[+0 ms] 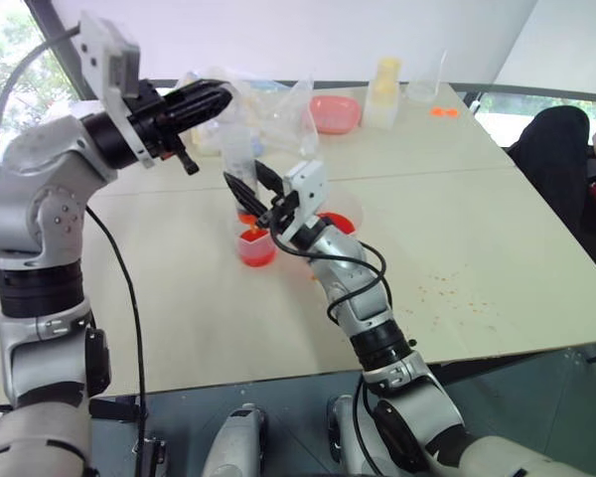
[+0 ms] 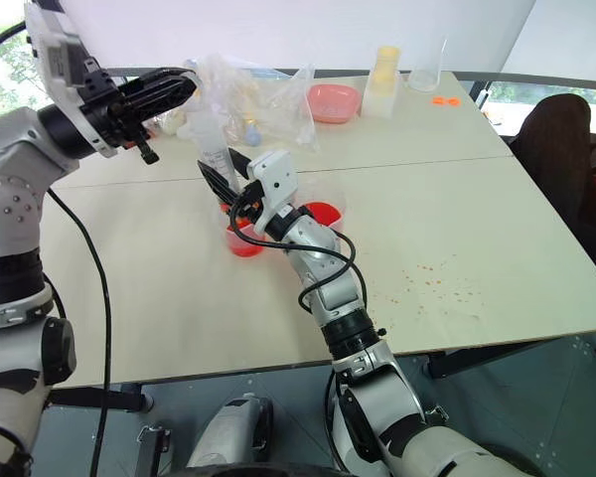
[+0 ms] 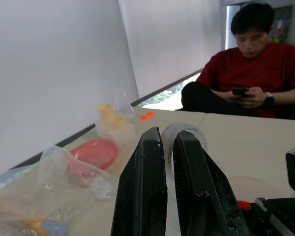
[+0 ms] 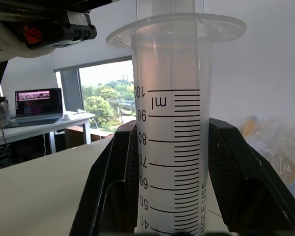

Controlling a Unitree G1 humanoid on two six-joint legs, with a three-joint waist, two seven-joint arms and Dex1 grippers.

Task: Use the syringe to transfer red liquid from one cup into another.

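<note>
right claw (image 4: 169, 162) clamped on upright syringe (image 4: 169, 123) – left claw (image 3: 169, 147) pinching its plunger top

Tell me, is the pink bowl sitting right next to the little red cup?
No, the pink bowl sits far back on the table by the plastic bags, well apart from the small cup.

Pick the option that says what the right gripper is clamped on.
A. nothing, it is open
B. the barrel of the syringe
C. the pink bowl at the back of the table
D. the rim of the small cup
B. In the right wrist view the right gripper has its two black fingers pressed against either side of the syringe, whose graduated clear barrel stands upright between them.
</note>
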